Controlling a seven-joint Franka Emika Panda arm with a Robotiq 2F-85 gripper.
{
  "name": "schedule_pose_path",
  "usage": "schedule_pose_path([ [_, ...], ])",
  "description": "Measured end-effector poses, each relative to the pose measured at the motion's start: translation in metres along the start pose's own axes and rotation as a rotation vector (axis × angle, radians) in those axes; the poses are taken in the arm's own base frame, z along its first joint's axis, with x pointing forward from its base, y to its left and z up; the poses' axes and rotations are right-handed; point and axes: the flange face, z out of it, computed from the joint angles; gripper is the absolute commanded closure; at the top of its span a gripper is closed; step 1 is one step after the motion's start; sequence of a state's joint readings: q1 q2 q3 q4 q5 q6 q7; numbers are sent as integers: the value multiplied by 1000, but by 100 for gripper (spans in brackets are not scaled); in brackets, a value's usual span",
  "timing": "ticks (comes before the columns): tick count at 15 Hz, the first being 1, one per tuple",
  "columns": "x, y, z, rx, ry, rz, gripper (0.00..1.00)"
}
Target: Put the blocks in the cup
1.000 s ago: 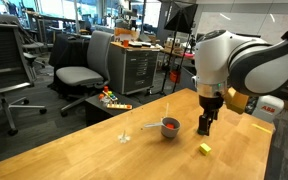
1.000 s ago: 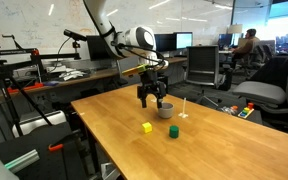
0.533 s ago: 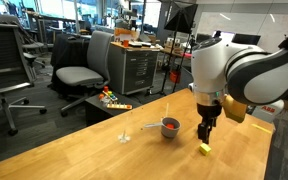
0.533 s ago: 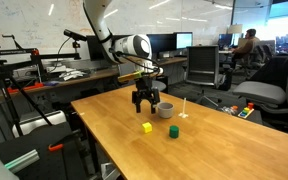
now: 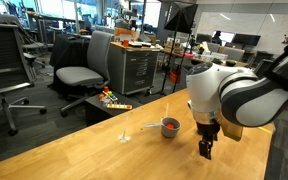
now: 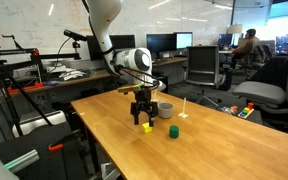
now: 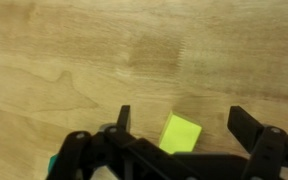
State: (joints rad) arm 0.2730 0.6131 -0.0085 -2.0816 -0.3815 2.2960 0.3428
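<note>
Risk, grip: the yellow block [image 7: 180, 133] sits turned at an angle between the fingers [image 7: 244, 128]. Closing on its corners could twist it or pop it out.
Risk, descent: the fingers are low over the bench [image 6: 114, 140]. Dropping further could jam the tips into the wood.
Risk, neighbour: the green block [image 6: 171, 131] lies just beside the yellow one. A sideways drift could knock it away.
Risk, delivery: the thin white peg [image 5: 124, 129] stands near the cup [image 5: 170, 127] and a wide swing could topple it. A block this small could also bounce off the rim.
Fingers, state: spread wide, holding nothing, one on each side of the yellow block, no contact visible.
Yellow block, place: further in from the far corner of the bench than the cup, clear of every edge.
Cup, place: toward the far corner of the bench, beyond both loose blocks.
Cup, contents: red shows inside in an exterior view, judged to be the red block [image 5: 171, 124].
Thin white peg: appears empty.
</note>
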Motion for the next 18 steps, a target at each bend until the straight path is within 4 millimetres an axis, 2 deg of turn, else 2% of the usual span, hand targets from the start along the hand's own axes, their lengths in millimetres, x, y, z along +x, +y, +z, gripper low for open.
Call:
schedule_pose_path([
  [4, 7, 6, 6, -2, 1, 17, 0],
  [5, 8, 7, 6, -3, 2, 21, 25],
  [6, 10, 7, 6, -3, 3, 25, 27],
  [14, 18, 5, 8, 13, 20, 61, 88],
  [15, 18, 5, 8, 14, 22, 63, 92],
  [18, 21, 8, 6, 16, 27, 78, 91],
])
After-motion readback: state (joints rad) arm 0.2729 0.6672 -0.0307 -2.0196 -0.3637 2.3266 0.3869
